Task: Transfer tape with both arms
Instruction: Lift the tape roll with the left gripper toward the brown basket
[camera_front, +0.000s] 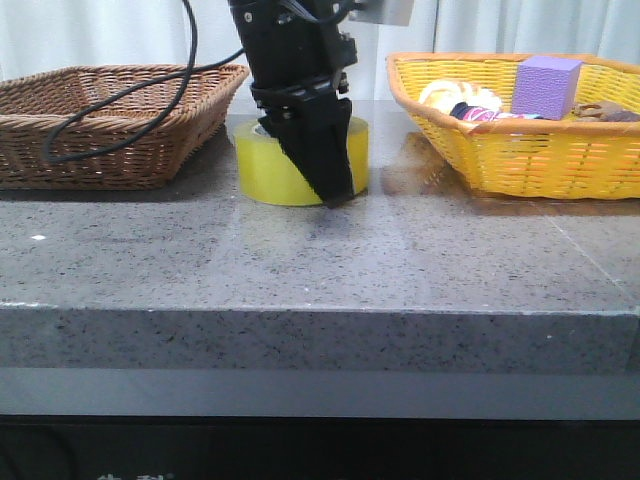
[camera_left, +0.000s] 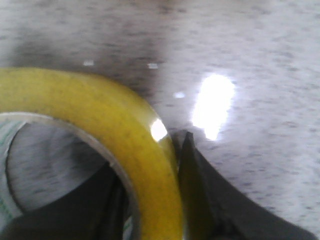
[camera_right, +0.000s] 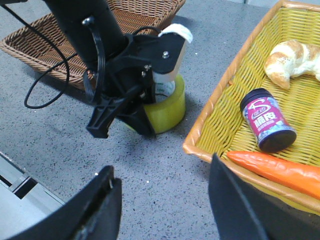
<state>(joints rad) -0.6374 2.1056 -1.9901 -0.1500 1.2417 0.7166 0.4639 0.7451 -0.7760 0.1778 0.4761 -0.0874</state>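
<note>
Jaws of the left gripper (camera_front: 322, 150) straddle the wall of the tape (camera_front: 262, 168): in the left wrist view 1 finger (camera_left: 210, 200) presses the outside of the yellow roll (camera_left: 100, 125) and the other sits inside the core, so they are clamped on it. Jaws of the right gripper (camera_right: 162, 205) are spread wide with nothing between them, hovering above the tabletop (camera_right: 165, 165).

In the front view the tape stands flat on the grey speckled stone tabletop (camera_front: 320, 250), at about 12 o'clock from its centre. A brown wicker basket (camera_front: 110, 120) lies at 10 o'clock with the left arm's black cable (camera_front: 110, 100) looping in front of it. A yellow wicker basket (camera_front: 520, 140) sits at 2 o'clock, holding a purple cube (camera_front: 546, 85); the right wrist view shows a croissant (camera_right: 292, 57), a dark jar (camera_right: 267, 120) and a carrot (camera_right: 280, 167) there too. White curtains (camera_front: 90, 35) hang behind. Glare patches shine on the polished stone beside the roll.
</note>
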